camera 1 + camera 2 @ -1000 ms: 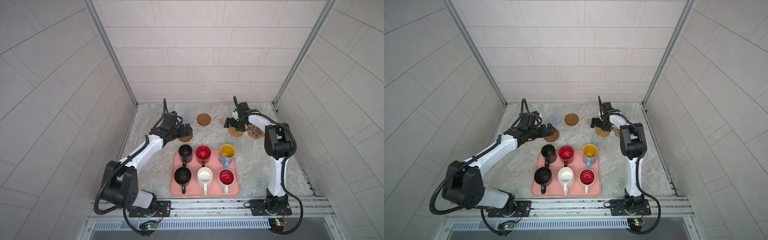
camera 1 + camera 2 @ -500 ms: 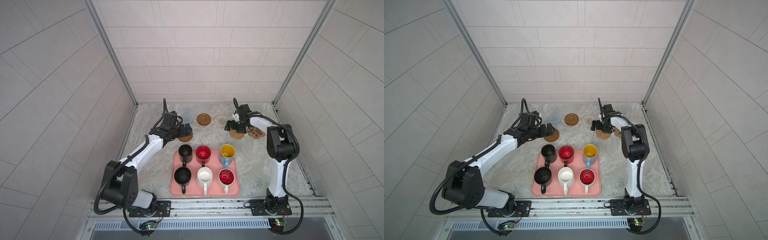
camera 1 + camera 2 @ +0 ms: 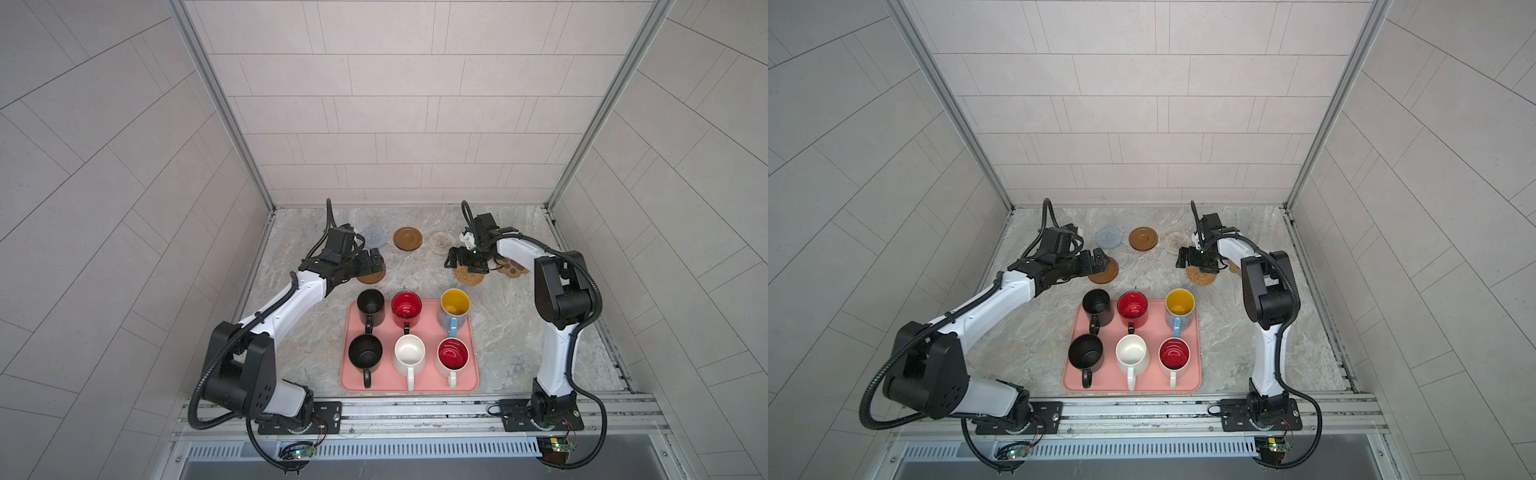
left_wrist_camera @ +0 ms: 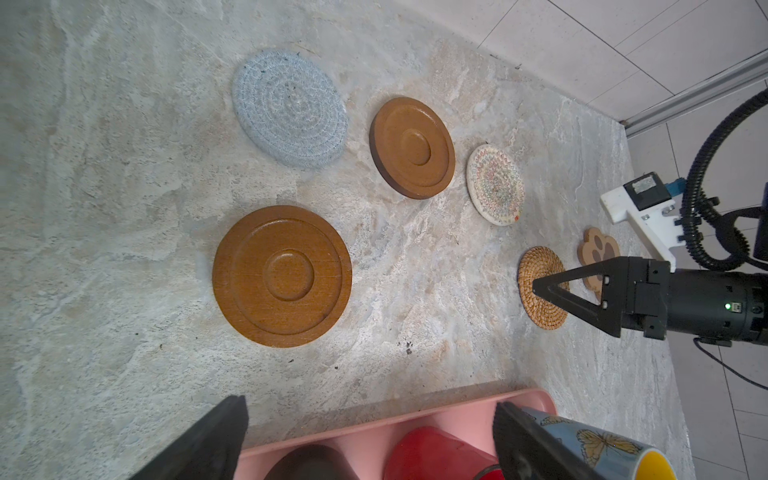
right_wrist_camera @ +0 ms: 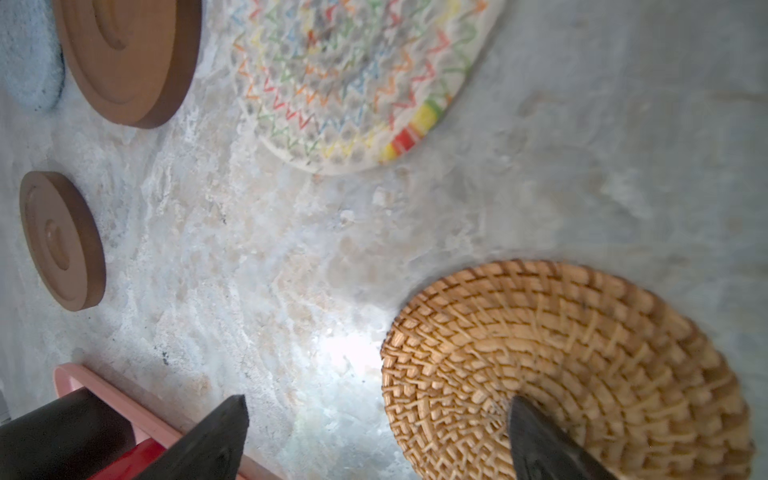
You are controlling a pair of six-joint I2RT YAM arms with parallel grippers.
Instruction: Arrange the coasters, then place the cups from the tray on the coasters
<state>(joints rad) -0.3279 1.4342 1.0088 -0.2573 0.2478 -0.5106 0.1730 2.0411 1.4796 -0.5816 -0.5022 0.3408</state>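
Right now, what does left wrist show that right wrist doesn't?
Left wrist only: paw coaster, blue cup, open left hand.
Right wrist only: no new object, just the right hand seen open, one finger over the rattan coaster.
Both: that hand and coaster, tray, black cup, red cup, near brown disc, far brown disc, white woven coaster, grey-blue coaster (a sliver in right wrist).

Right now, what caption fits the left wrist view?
Six coasters spread on the marble table, right gripper over the rattan coaster, cups waiting in the pink tray.
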